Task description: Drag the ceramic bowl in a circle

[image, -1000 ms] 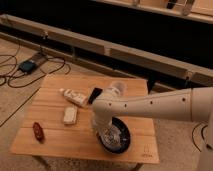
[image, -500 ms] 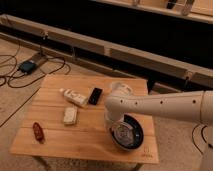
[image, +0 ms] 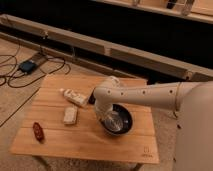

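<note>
Your ceramic bowl (image: pixel 124 123) sits right of the middle of the wooden surface (image: pixel 65 145), nearer to the front edge than to the back, with its whole base on the wood. It is round, shallow and dark, and its glossy inside shows pale glints; you cannot tell whether anything lies in it. The pincer (image: pixel 107 119) reaches down at the bowl's left side, at the rim or just inside it, and it is clenched, but you cannot tell whether it touches the glaze. Your white arm (image: pixel 145 95) comes in from the right, passes above the back of the bowl and bends down at its end, so it hides the bowl's far left rim. To the left of the bowl, a small dark flat object (image: pixel 92 99) lies near the arm's bend, just beside a white bottle (image: pixel 74 96) that lies on its side. In front of the bottle lies a pale rectangular packet (image: pixel 70 115), well apart from the bowl. A small red-brown object (image: pixel 38 131) lies near the left front corner. On the floor beyond the left back corner, dark cables (image: pixel 10 62) run to a bluish box (image: pixel 27 66). A small printed mark (image: pixel 146 150) near the right front corner is too small to read, and any print on the bottle is unreadable.
</note>
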Controlling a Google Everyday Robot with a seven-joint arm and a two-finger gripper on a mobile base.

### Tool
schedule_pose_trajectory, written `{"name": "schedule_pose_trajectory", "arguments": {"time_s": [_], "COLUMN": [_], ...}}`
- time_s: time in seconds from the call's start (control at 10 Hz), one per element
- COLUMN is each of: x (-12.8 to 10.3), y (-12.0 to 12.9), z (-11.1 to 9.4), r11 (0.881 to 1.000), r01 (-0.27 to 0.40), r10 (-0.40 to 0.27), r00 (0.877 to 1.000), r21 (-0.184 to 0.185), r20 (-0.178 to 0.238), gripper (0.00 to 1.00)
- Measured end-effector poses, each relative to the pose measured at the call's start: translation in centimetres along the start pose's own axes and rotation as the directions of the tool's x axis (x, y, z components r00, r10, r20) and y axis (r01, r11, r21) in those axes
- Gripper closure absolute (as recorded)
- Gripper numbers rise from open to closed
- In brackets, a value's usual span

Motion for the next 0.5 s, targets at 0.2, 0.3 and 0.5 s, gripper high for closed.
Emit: {"name": "schedule_pose_trajectory", "arguments": {"time_s": [0.2, 0.3, 0.5], "x": [0.4, 0.2, -1.7], "y": [-5.1, -6.7, -10.3], "z": [0.6, 0.6, 0.3], "r11": [0.994, 0.990, 0.982], "r01": [0.092, 0.115, 0.120], "r10": [-0.093, -0.117, -0.127], "r00": [0.996, 0.993, 0.991], "r21": [0.058, 0.079, 0.142], "r20": [0.013, 0.017, 0.037], "gripper": [1.00, 1.00, 1.00]}}
